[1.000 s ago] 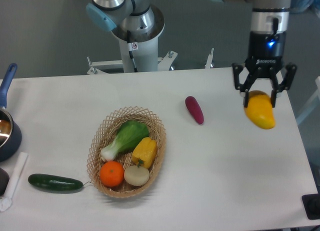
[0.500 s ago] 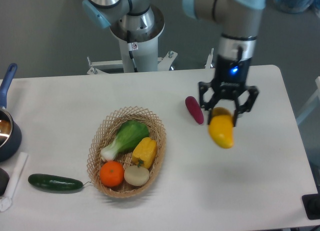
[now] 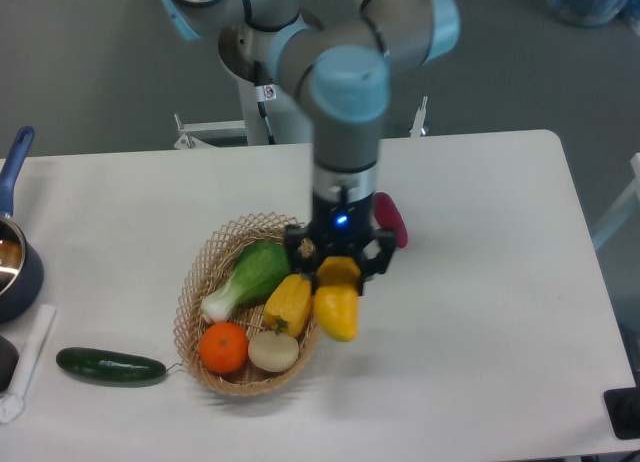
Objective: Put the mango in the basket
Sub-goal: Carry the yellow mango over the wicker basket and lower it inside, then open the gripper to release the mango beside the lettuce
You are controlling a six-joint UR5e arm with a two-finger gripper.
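The claw (image 3: 338, 272) is clamped on the mango (image 3: 337, 310), its two fingers pinching the fruit's upper end so that the yellow body hangs down from them, a little below the middle of the frame. A second ago it carried the same fruit far over at the right edge of the table; half a second ago it was just right of the purple eggplant (image 3: 391, 216); now it has swept left and sits over the right rim of the basket (image 3: 196, 286). That is the big change — the carry is nearly done, and the grip has held through the whole swing. The mango looks to overhang the rim rather than the middle of the basket, so I would judge that a bit more travel to the left, then a lowering and a release, is what remains. Room is tight: inside the basket lie a yellow pepper (image 3: 289, 303) just beside the mango, a leafy green vegetable (image 3: 250, 276) above and left of it, an orange (image 3: 224, 347) and a pale onion (image 3: 273, 351) at the lower end. Outside, a cucumber (image 3: 110, 365) lies at lower left and a blue pot (image 3: 16, 265) sits at the left edge, both well apart from the action.
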